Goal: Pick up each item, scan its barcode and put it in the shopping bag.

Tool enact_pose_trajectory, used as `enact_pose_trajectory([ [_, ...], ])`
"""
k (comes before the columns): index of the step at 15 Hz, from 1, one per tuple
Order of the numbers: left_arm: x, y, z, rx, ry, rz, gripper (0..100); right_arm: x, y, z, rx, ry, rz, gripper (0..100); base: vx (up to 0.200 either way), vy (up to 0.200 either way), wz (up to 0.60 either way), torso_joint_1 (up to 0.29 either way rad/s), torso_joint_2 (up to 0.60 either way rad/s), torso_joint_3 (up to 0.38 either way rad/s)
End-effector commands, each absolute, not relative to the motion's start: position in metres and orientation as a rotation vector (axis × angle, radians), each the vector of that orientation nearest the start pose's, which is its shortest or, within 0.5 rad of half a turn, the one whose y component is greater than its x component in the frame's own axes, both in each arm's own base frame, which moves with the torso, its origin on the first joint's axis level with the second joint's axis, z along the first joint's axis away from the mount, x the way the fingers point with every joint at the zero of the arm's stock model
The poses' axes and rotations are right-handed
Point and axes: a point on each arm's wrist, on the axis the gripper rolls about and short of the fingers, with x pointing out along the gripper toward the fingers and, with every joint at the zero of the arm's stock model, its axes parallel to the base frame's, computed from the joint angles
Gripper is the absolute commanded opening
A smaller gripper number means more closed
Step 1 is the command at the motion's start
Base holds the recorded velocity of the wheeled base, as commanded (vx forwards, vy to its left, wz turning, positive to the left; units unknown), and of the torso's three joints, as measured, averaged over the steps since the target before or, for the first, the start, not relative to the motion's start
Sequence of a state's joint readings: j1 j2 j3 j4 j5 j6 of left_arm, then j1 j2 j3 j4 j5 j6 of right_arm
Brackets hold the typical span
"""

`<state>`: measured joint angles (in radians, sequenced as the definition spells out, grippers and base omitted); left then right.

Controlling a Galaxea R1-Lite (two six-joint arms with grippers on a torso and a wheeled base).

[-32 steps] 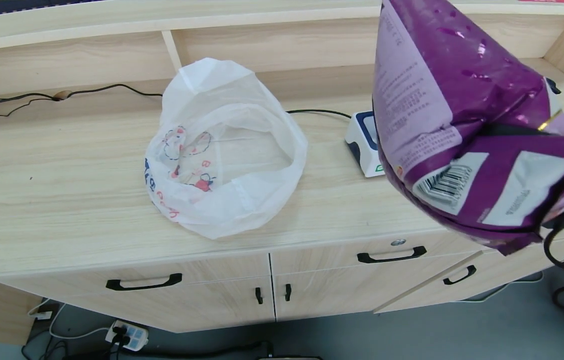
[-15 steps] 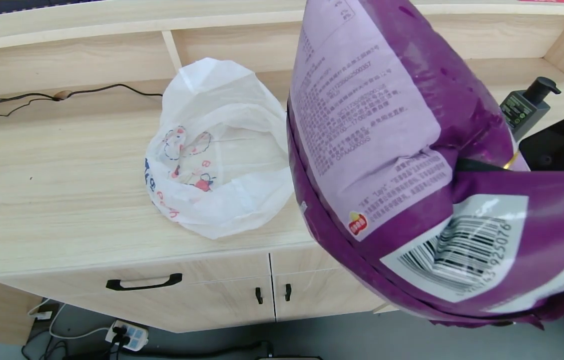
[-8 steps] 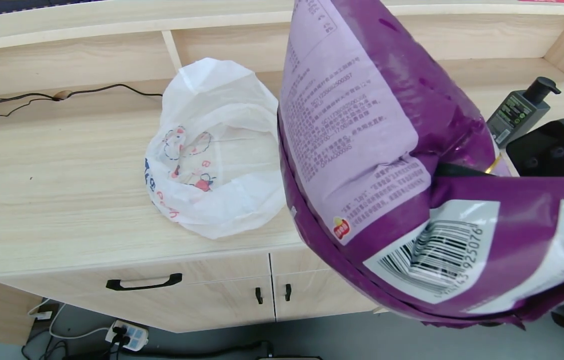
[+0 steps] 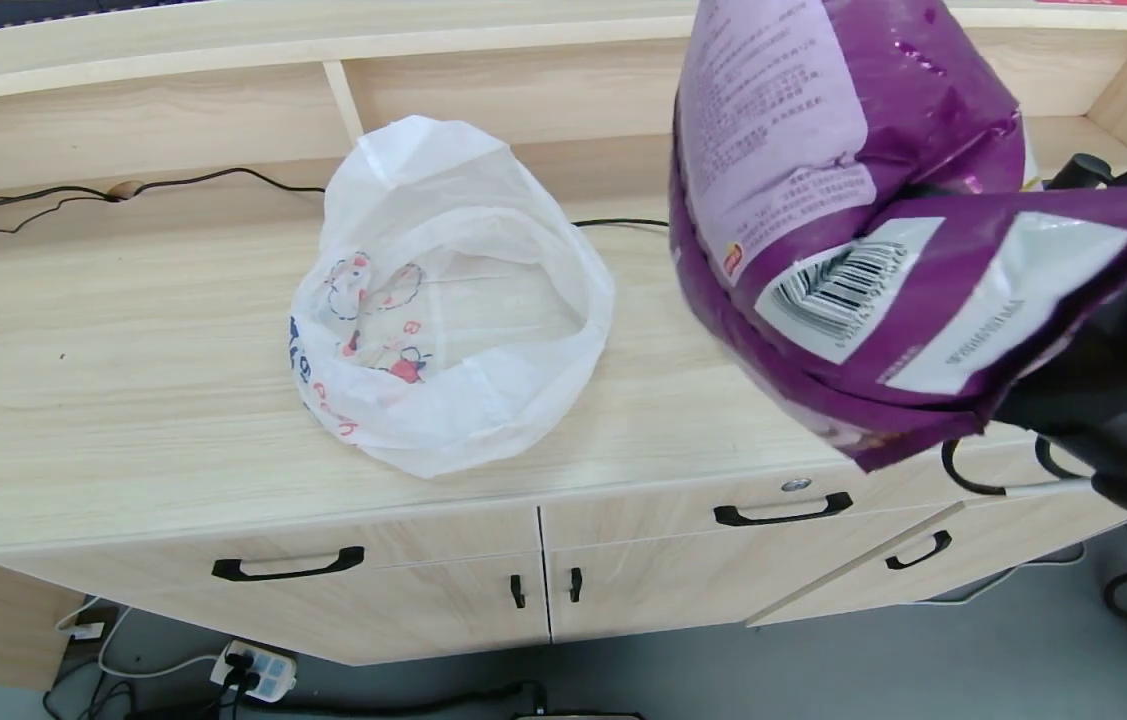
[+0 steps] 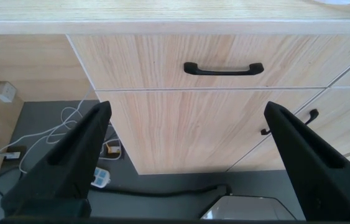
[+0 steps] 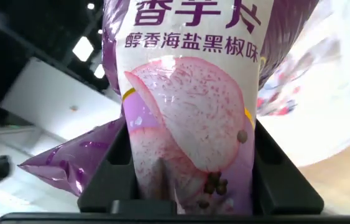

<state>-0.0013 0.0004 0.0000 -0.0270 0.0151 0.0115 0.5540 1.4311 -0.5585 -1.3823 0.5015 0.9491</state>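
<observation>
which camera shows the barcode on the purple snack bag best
The head view: the barcode on the purple bag faces that camera, unobstructed though slightly creased. The right wrist view shows the bag's other face, the printed front, gripped by the right hand. The left wrist view faces the cabinet drawer instead.

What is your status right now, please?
Right gripper shut on purple snack bag, held above counter, right of shopping bag. Left gripper open, empty, low by drawer front. Shopping bag mouth open; nothing visible between.
</observation>
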Motion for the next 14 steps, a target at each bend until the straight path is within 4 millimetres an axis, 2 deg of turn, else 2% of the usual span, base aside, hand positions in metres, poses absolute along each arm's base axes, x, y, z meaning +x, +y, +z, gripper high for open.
enact_pose_trajectory([
  [1,-0.023,0.0,0.078,0.009,-0.026,0.014,100,0.202,0.107,0.265,0.717,-0.111,1.079,0,0.0,0.0,0.0,0.0,0.0,0.0],
  [4,-0.023,0.0,0.078,0.009,-0.024,0.014,100,0.205,0.102,0.268,0.566,-0.147,1.004,0,0.0,0.0,0.0,0.0,0.0,0.0],
  [6,-0.023,0.0,0.078,0.007,-0.024,0.014,100,0.207,0.101,0.27,0.394,-0.163,0.921,0,0.0,0.0,0.0,0.0,0.0,0.0],
  [7,-0.023,0.0,0.078,0.007,-0.024,0.015,100,0.209,0.1,0.276,0.341,-0.172,0.859,0,0.0,0.0,0.0,0.0,0.0,0.0],
  [10,-0.023,0.0,0.078,0.004,-0.025,0.015,100,0.225,0.094,0.31,0.212,-0.219,0.722,0,0.0,0.0,0.0,0.0,0.0,0.0],
  [12,-0.023,0.0,0.078,0.004,-0.025,0.015,100,0.237,0.097,0.32,0.135,-0.248,0.678,0,0.0,0.0,0.0,0.0,0.0,0.0],
  [14,-0.023,0.0,0.078,0.009,-0.024,0.014,100,0.248,0.098,0.321,0.013,-0.286,0.631,0,0.0,0.0,0.0,0.0,0.0,0.0],
])
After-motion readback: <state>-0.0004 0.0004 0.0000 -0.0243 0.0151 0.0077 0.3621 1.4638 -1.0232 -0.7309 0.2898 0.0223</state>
